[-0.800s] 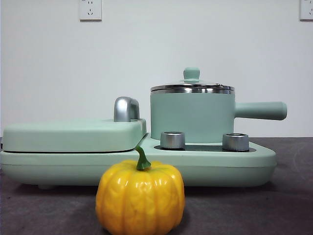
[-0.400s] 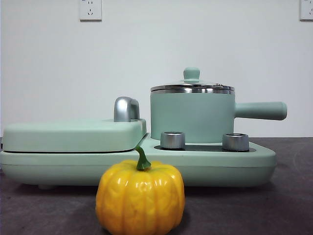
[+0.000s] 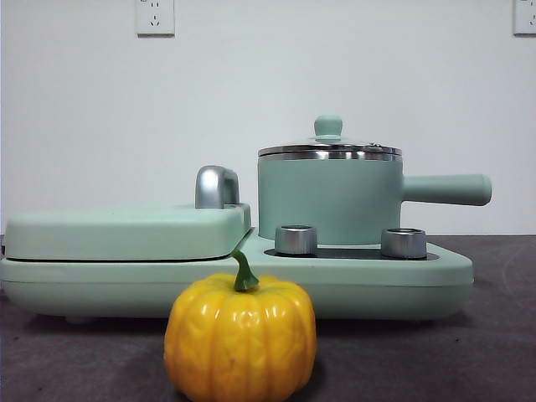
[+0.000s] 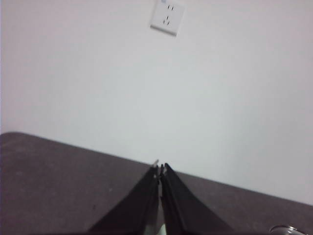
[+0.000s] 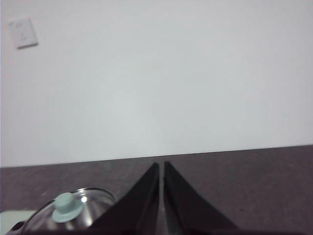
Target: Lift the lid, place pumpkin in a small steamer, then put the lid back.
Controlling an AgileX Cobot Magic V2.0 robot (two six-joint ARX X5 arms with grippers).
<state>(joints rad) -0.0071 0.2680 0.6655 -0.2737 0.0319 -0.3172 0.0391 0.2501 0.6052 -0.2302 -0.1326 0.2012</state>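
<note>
Clearly we take the lid (image 3: 329, 149), seated on the small steamer (image 3: 328, 199), by its stiff knob; the glass is fragile. Our left gripper (image 4: 159, 170) and right gripper (image 5: 161, 166) are pressed together, empty. The pumpkin (image 3: 240, 337), glossy and slippery, waits in front

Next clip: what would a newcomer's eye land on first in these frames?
First the glossy yellow-orange pumpkin, standing on the dark table in the foreground, in front of the mint-green cooker base. Behind it, on the base, stands the small steamer with the lid still on, its handle pointing sideways. Neither arm is at work: the left end effector and the right end effector are both shut and empty.
</note>
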